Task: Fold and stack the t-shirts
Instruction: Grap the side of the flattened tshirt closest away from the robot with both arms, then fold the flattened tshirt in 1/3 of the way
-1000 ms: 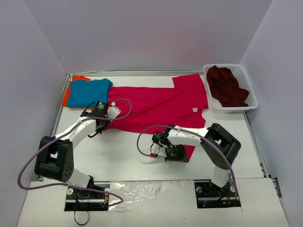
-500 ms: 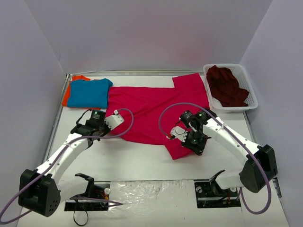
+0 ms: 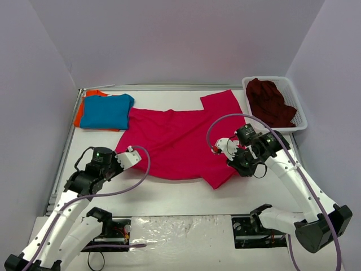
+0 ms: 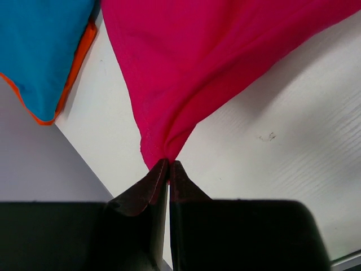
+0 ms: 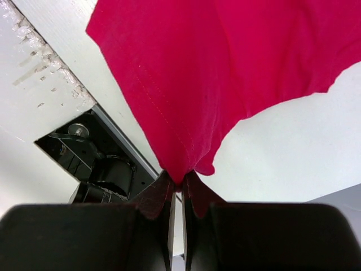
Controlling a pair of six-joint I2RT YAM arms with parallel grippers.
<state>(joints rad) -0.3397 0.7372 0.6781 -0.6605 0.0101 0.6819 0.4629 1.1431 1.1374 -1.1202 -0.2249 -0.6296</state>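
The crimson-pink t-shirt [image 3: 175,141] lies mostly on the table in the middle, its far edge near the back. My left gripper [image 3: 120,155] is shut on its left corner [image 4: 163,152], held above the table. My right gripper [image 3: 236,159] is shut on its right corner [image 5: 180,169], also raised. Its near edge hangs between them, with a flap drooping below the right grip. A folded blue t-shirt [image 3: 105,110] lies on an orange one [image 3: 80,113] at the back left; both show in the left wrist view [image 4: 39,51]. A dark maroon t-shirt [image 3: 271,101] sits bunched in the basket.
The white mesh basket [image 3: 299,119] stands at the back right against the wall. Grey walls close in the table on three sides. The arm bases and a dark slot [image 5: 96,164] lie along the near edge.
Both grippers have lifted the pink shirt's corners. The left moved near-left, the right moved right and up. The shirt has drawn slightly away from the back and gathered a little.
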